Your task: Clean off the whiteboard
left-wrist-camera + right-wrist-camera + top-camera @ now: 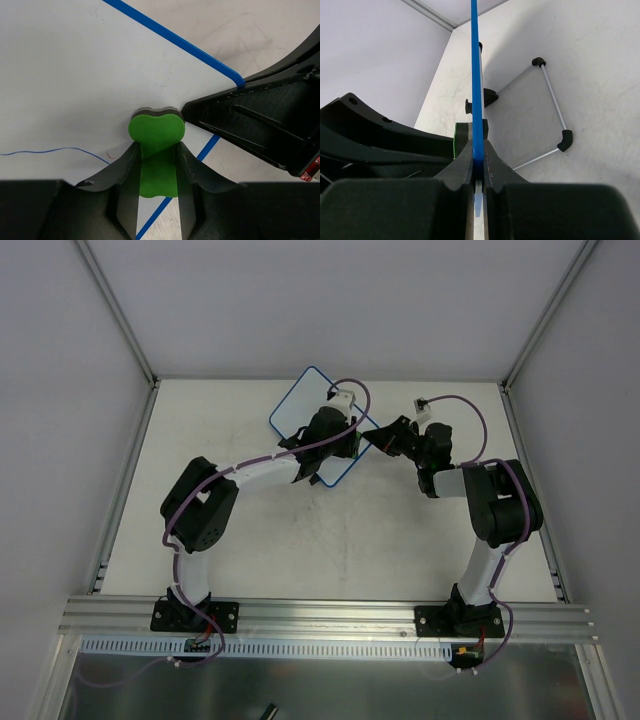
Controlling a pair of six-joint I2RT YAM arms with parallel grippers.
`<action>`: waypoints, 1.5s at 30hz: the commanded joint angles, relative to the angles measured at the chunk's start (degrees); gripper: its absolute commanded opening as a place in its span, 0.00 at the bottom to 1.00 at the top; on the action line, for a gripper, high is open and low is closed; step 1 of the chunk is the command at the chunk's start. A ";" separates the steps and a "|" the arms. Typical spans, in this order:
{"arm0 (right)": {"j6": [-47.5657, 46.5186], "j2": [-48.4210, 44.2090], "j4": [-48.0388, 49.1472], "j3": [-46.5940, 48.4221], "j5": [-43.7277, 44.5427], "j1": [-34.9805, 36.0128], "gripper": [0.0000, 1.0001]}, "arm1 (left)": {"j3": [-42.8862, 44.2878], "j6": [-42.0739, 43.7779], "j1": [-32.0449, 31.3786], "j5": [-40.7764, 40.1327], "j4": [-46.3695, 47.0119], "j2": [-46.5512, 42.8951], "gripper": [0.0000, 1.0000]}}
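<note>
Overhead, we saw the blue-rimmed whiteboard (300,400) half hidden under the left arm (270,472), right fingers (497,172) pinching its edge, left fingers (122,172) clenching a green eraser (156,132).

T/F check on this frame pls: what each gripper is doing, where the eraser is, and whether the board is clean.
1. The left gripper holds a green eraser against the whiteboard. True.
2. The right gripper is open, clear of the board. False: it is shut on the board's blue rim.
3. A thin blue pen line shows on the board. True.
4. The eraser lies loose, ungripped. False: it sits between the left gripper's fingers.
</note>
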 commanded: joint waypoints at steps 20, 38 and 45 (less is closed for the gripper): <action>-0.19 -0.81 4.04 1.16 -4.71 1.79 0.00 | -4.32 -20.15 11.91 4.26 -8.22 6.44 0.00; 0.86 -0.28 5.28 1.07 -4.89 1.53 0.00 | -3.62 -37.48 17.10 -3.91 -23.78 6.80 0.00; 1.04 -0.10 5.36 1.16 -4.97 1.44 0.00 | -0.73 -33.98 17.01 -1.73 -24.05 8.11 0.00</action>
